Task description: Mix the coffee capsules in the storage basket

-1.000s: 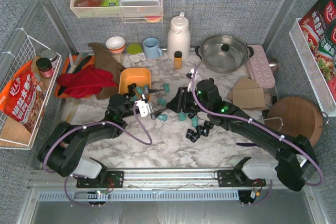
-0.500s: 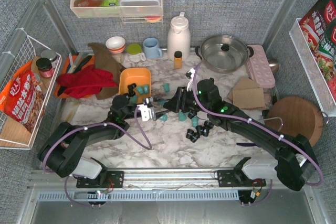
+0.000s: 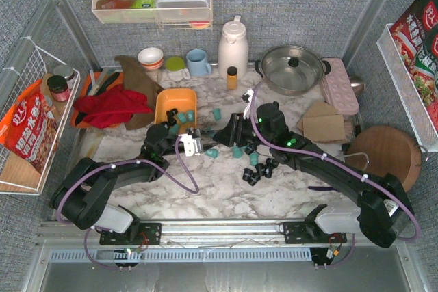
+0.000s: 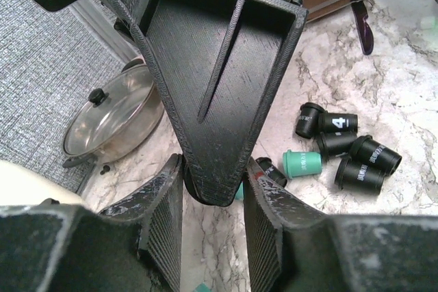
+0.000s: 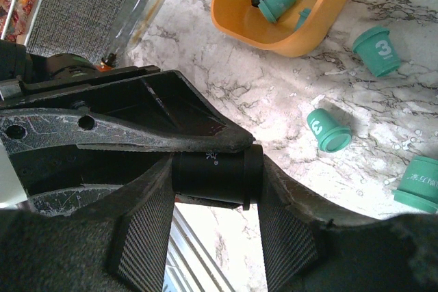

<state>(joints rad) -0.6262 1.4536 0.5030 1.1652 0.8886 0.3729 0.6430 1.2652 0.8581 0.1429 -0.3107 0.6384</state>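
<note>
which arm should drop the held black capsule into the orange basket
Left. The orange-yellow plastic storage basket lies on the left side, just beyond the left gripper. The right gripper clamps the black coffee capsule right at the left gripper's fingers, seemingly for a handover.

The orange-yellow storage basket (image 3: pixel 166 104), shallow and round-cornered, sits on the marble (image 3: pixel 219 193) holding a handful of coffee capsules (image 5: pixel 277 3), black and teal together, tipped on their sides. More teal pods (image 5: pixel 327 130) lie scattered on the marble near it, two of them showing a white 3. Farther off, a cluster of black pods (image 4: pixel 359 172) lies toppled together, one teal pod (image 4: pixel 301 163) beside them. One black capsule (image 5: pixel 215 172) rests sideways, pinched between the fingers of my right claw (image 5: pixel 215 193).
</note>
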